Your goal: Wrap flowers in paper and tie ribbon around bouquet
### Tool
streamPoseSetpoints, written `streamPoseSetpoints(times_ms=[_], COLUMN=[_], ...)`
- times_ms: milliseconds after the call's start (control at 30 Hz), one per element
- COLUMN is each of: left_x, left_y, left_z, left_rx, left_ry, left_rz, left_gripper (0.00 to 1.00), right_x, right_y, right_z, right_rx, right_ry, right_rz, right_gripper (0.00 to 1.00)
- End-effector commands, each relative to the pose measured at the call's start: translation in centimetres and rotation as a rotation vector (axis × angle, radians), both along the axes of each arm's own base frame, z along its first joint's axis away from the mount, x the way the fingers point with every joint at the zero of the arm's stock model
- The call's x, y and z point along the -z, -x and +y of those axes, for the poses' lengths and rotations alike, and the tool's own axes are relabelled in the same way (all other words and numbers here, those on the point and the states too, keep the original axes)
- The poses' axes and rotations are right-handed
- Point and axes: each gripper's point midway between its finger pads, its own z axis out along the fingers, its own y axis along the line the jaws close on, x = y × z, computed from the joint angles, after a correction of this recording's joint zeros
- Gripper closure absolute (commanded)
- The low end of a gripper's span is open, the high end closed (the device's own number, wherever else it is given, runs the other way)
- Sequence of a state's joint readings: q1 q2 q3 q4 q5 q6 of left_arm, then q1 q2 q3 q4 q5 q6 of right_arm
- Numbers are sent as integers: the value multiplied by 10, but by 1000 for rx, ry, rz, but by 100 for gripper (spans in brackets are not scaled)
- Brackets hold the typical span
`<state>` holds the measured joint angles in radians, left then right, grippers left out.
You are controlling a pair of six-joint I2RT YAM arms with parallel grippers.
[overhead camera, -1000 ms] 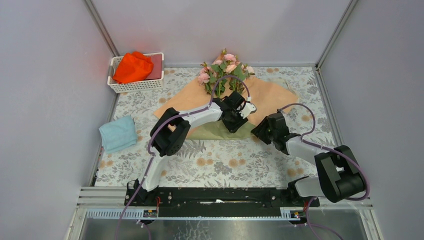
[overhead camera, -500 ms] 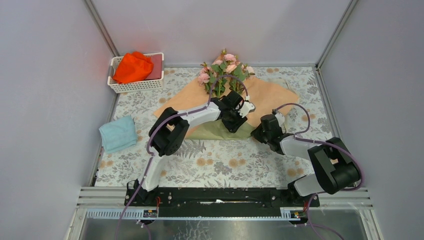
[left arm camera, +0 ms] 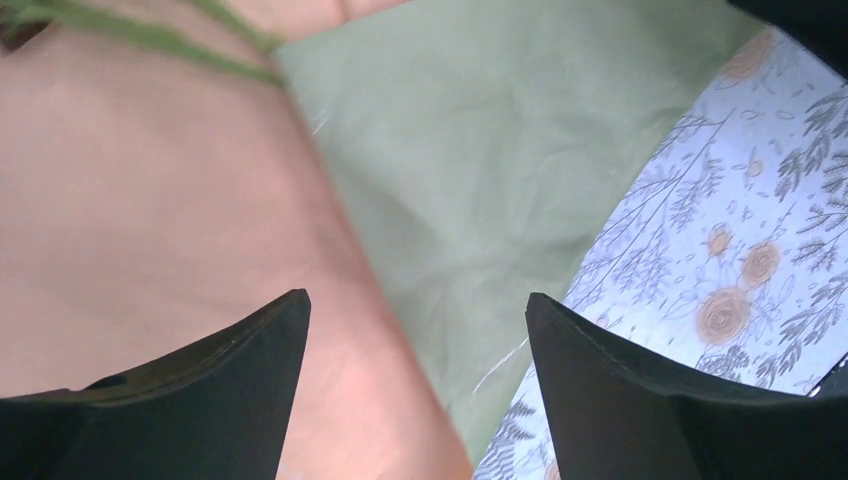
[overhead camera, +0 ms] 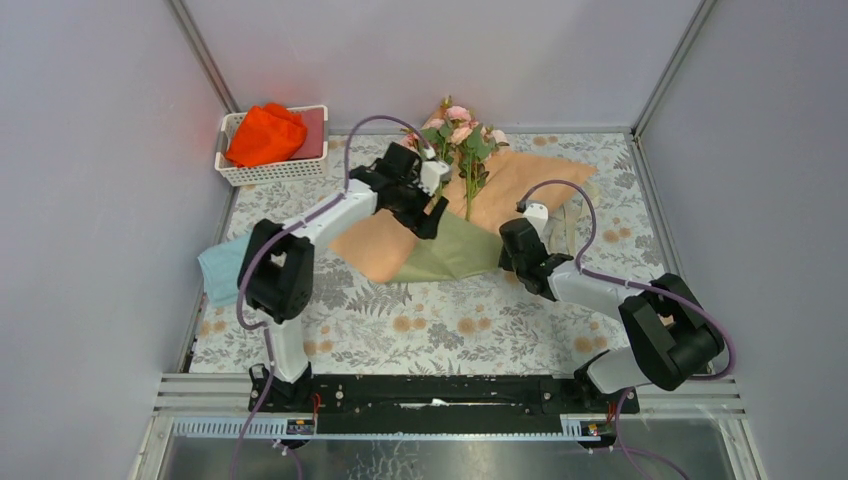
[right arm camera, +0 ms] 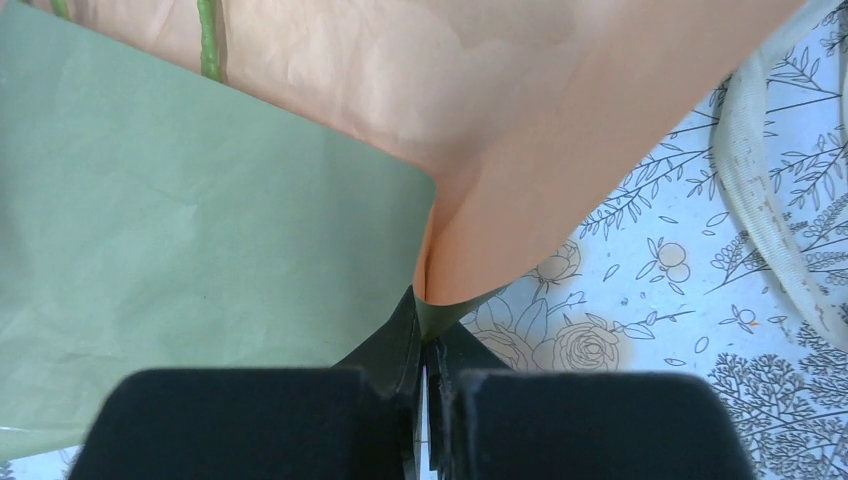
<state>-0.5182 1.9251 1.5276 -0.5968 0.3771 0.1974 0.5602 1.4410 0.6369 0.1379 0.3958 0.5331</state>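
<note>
The paper (overhead camera: 385, 245) lies mid-table, peach face up, with an olive-green flap (overhead camera: 450, 250) folded over its near part. The flowers (overhead camera: 458, 130) rest on its far end, pink heads toward the back wall; their stems show in the left wrist view (left arm camera: 150, 35) and the right wrist view (right arm camera: 210, 40). My left gripper (overhead camera: 432, 210) hovers open over the paper (left arm camera: 480, 150), holding nothing (left arm camera: 415, 297). My right gripper (overhead camera: 512, 245) is shut on the paper's curled right edge (right arm camera: 470, 250), pinching it at the fingertips (right arm camera: 425, 320). The cream ribbon (right arm camera: 760, 180) lies on the cloth to the right.
A white basket (overhead camera: 272, 172) holding an orange-red cloth (overhead camera: 265, 135) stands at the back left. A light blue cloth (overhead camera: 222, 272) lies at the left edge, partly behind the left arm. A floral tablecloth (overhead camera: 450, 320) covers the table; grey walls close three sides.
My left gripper let go, opened and swung back-left off the paper's middle. My right gripper shut on the paper's right edge. The paper and flowers shifted.
</note>
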Motion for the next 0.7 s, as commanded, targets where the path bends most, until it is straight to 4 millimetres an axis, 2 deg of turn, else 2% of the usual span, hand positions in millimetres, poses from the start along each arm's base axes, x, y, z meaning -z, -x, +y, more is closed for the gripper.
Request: streamPoseSetpoints(times_ms=[0, 133, 267, 333, 500, 533, 667], left_x=[30, 57, 65, 64, 57, 55, 53], left_y=[13, 12, 16, 18, 20, 20, 12], left_z=[18, 23, 11, 4, -8, -9, -11], left_rx=[-34, -69, -43, -20, 10, 12, 11], left_ry=[-21, -19, 47, 85, 150, 156, 157], left_rz=[85, 191, 277, 303, 340, 340, 315], left_gripper=[13, 14, 22, 34, 94, 100, 100], right_x=[-19, -23, -31, -32, -33, -33, -31], right_y=[-12, -14, -16, -15, -14, -14, -12], right_z=[-2, -1, 1, 0, 1, 0, -2], right_rx=[-12, -16, -28, -35, -48, -48, -46], right_ry=[98, 116, 146, 169, 187, 191, 193], right_rz=[-58, -73, -95, -96, -95, -96, -94], right_gripper=[99, 99, 99, 99, 99, 99, 99])
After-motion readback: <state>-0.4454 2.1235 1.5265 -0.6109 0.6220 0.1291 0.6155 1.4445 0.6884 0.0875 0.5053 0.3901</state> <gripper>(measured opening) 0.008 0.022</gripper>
